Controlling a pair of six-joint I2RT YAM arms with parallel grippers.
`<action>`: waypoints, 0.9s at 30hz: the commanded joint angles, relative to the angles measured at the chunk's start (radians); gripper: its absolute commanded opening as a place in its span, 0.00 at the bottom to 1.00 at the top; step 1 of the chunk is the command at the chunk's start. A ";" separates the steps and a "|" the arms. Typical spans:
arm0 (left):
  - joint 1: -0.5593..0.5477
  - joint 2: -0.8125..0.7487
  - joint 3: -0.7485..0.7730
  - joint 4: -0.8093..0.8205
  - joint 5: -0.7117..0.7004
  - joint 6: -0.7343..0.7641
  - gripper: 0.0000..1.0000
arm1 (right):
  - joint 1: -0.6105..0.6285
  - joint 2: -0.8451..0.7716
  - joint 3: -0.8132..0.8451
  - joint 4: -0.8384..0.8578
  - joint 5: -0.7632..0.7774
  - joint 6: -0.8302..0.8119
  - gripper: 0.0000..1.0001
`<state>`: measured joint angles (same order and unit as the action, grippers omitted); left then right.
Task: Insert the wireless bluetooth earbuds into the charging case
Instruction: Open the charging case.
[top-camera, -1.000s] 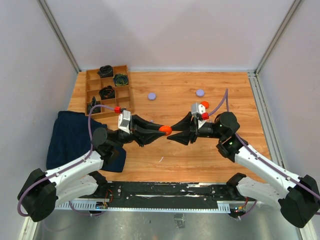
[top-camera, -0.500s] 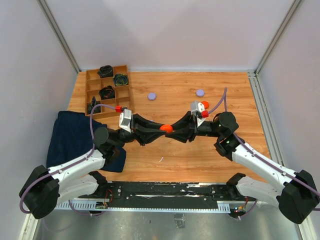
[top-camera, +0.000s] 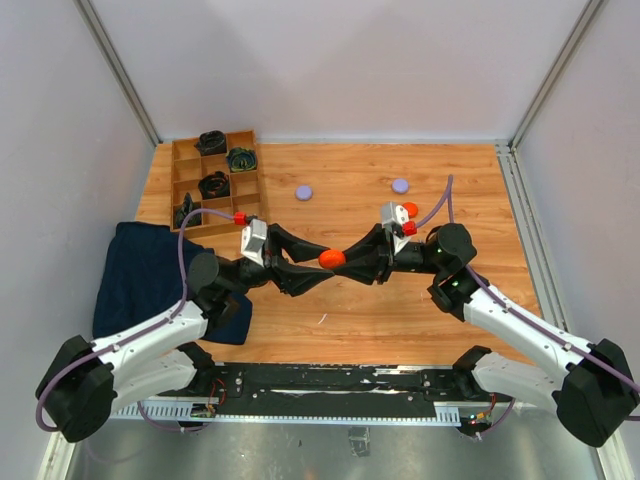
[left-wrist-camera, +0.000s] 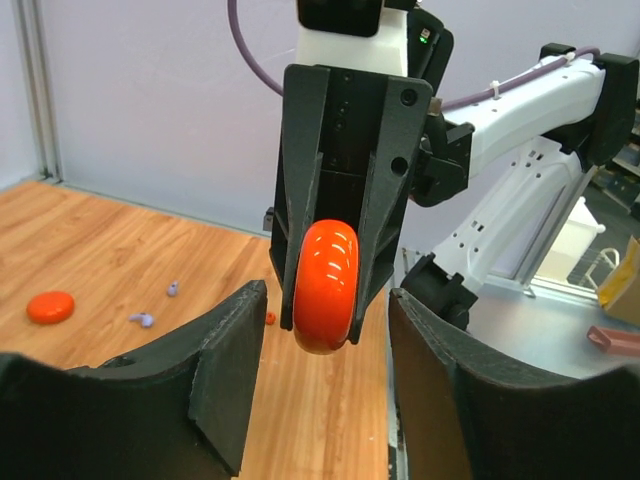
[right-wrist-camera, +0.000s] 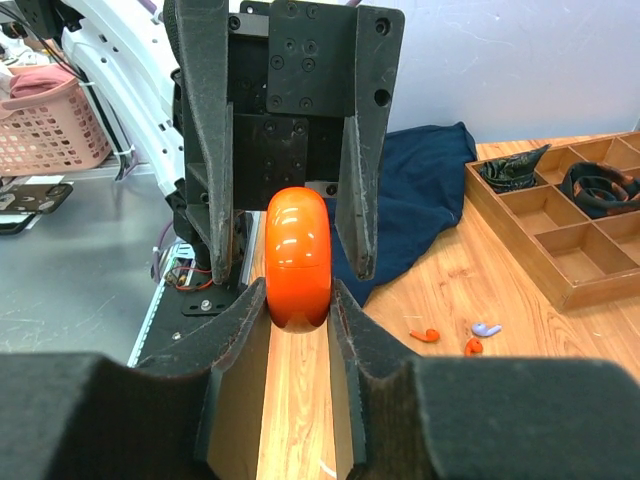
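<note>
An orange-red rounded charging case (top-camera: 331, 258) hangs in the air over the table's middle, between both grippers. My right gripper (top-camera: 347, 262) is shut on it; in the right wrist view its fingers (right-wrist-camera: 240, 320) clamp the case (right-wrist-camera: 297, 265) on both sides. My left gripper (top-camera: 318, 266) is open, its jaws standing apart on either side of the case (left-wrist-camera: 326, 285) without touching it. Tiny earbuds lie on the wood: two orange-red (right-wrist-camera: 425, 334) and one lavender (right-wrist-camera: 486, 328). The left wrist view shows two lavender ones (left-wrist-camera: 172, 290) and an orange-red bit (left-wrist-camera: 269, 318).
A wooden divided tray (top-camera: 215, 180) with black coiled bundles sits at the back left. A dark blue cloth (top-camera: 140, 275) lies at the left edge. Two lavender discs (top-camera: 303, 193) (top-camera: 400, 185) and an orange-red disc (top-camera: 411, 209) lie further back.
The right gripper has come in and shut on the case. The left gripper, which held the case a second ago, has opened its jaws and let go.
</note>
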<state>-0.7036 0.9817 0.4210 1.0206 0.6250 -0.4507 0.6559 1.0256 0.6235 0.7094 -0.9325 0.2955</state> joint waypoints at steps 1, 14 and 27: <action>-0.007 -0.035 0.035 -0.078 -0.007 0.029 0.60 | 0.017 -0.021 -0.010 0.043 0.012 -0.021 0.04; -0.007 -0.026 0.090 -0.180 -0.021 0.050 0.68 | 0.017 -0.023 -0.096 0.232 0.016 0.011 0.01; -0.007 -0.004 0.135 -0.268 -0.035 0.073 0.67 | 0.017 -0.019 -0.164 0.391 0.054 0.075 0.01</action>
<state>-0.7036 0.9726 0.5125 0.7914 0.6025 -0.4042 0.6559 1.0157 0.4808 0.9939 -0.8951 0.3450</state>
